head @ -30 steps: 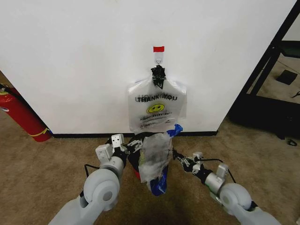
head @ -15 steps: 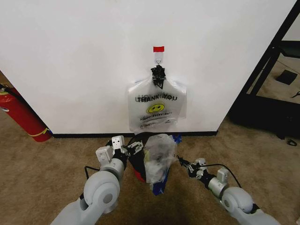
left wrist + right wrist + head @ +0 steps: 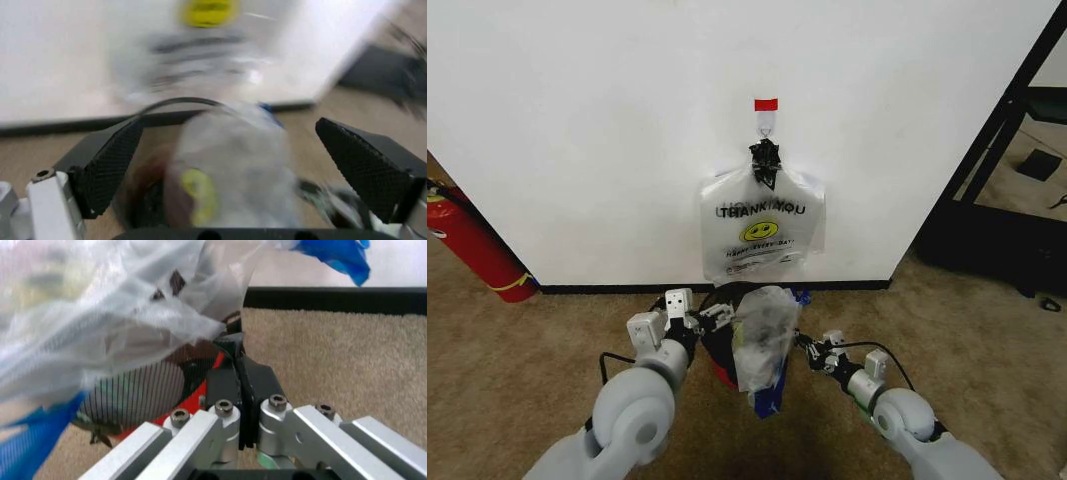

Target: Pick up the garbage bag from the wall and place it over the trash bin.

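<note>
- Below the plain white wall [image 3: 577,130] with its black baseboard, the thin, crinkly translucent white garbage bag [image 3: 762,335] hangs bunched over the small round black mesh trash bin [image 3: 719,340], draped down its front and not spread round the rim.
- Since a second ago the bag has sunk lower and its blue-printed corner [image 3: 802,296] has dropped from standing proud; the right gripper [image 3: 808,346] has drawn back a little and returned beside the film.
- That suggests the mouth is settling but not yet opened over the bin.
- Right gripper: jaws pressed together, apparently pinching a fold of the film, though the wrist view leaves that unsure.
- Left gripper [image 3: 247,165]: textured black pads spread wide, the bag between them, untouched.
- Behind, a flat bundle of identical bags [image 3: 762,235] hangs from the hook.
</note>
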Robot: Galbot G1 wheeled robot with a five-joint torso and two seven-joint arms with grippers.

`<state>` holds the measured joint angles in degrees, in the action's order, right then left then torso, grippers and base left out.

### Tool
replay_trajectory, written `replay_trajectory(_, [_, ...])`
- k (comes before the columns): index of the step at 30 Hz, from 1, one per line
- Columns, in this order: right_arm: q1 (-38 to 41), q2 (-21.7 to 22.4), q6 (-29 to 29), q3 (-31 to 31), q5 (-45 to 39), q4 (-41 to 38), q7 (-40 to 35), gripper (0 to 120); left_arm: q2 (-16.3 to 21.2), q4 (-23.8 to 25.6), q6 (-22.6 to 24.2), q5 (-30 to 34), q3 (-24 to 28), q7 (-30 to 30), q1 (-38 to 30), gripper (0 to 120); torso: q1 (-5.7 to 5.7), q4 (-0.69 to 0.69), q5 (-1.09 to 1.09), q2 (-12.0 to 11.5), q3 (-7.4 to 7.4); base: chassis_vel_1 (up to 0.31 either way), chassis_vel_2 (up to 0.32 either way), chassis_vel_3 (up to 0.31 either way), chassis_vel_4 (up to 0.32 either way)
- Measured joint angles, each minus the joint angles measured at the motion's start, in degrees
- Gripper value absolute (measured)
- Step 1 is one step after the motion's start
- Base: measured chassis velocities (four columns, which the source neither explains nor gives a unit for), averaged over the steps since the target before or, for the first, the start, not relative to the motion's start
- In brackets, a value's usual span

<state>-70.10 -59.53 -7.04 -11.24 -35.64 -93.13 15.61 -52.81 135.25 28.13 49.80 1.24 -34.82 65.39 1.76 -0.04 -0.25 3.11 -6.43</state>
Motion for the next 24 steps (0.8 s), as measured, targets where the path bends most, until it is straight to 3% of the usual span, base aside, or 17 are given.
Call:
replay_trajectory(3, [-0.5, 0.0, 0.0, -0.1, 0.4, -0.1, 0.0, 0, 3.5, -0.7, 1.1, -1.8, 5.0, 3.5, -4.9, 100, 0.00, -0.03, 0.02, 0.0, 0.00, 0.000, 0.000, 0.000, 0.000])
replay_trajectory(6, [-0.7, -0.2, 0.0, -0.2, 0.5, -0.3, 0.0, 0, 4.2, -3.2, 1.8, -2.2, 9.8, 4.8, -9.9, 100, 0.00, -0.01, 0.02, 0.0, 0.00, 0.000, 0.000, 0.000, 0.000])
replay_trajectory(8, [-0.9, -0.2, 0.0, -0.4, 0.5, -0.5, 0.0, 0, 3.2, -8.0, 2.9, -2.5, 18.5, 5.2, -16.8, 100, 0.01, -0.03, 0.01, 0.0, -0.01, 0.000, 0.000, 0.000, 0.000])
replay_trajectory(12, [-0.9, -0.2, 0.0, -0.4, 0.5, -0.5, 0.0, 0, 1.9, -11.2, 4.6, -2.0, 23.4, 5.1, -21.0, 100, 0.00, -0.04, 0.01, 0.0, -0.01, 0.000, 0.000, 0.000, 0.000])
replay_trajectory(14, [-0.9, -0.2, -0.1, -0.4, 0.5, -0.7, 0.0, 0, -0.8, -16.0, 7.8, 3.0, 27.4, 1.6, -26.0, 100, 0.01, -0.02, 0.01, 0.0, -0.01, 0.000, 0.000, 0.000, 0.000])
replay_trajectory(18, [-1.1, -0.2, -0.1, -0.4, 0.5, -0.8, 0.0, 0, -2.0, -18.3, 8.2, 4.8, 28.1, 0.0, -27.8, 97, 0.01, -0.02, 0.02, 0.0, -0.01, 0.000, 0.000, 0.000, 0.000])
replay_trajectory(22, [-1.0, -0.1, -0.1, -0.5, 0.2, -0.8, 0.0, 0, -2.1, -19.9, 8.0, 5.4, 28.4, -0.4, -28.5, 79, 0.01, 0.00, 0.02, 0.0, -0.01, 0.000, 0.000, 0.000, 0.000])
replay_trajectory(24, [-0.9, -0.1, -0.1, -0.5, 0.1, -0.7, 0.0, 0, -2.0, -20.0, 7.8, 5.4, 28.5, -0.5, -28.4, 75, 0.01, -0.01, 0.02, 0.0, -0.01, 0.000, 0.000, 0.000, 0.000])
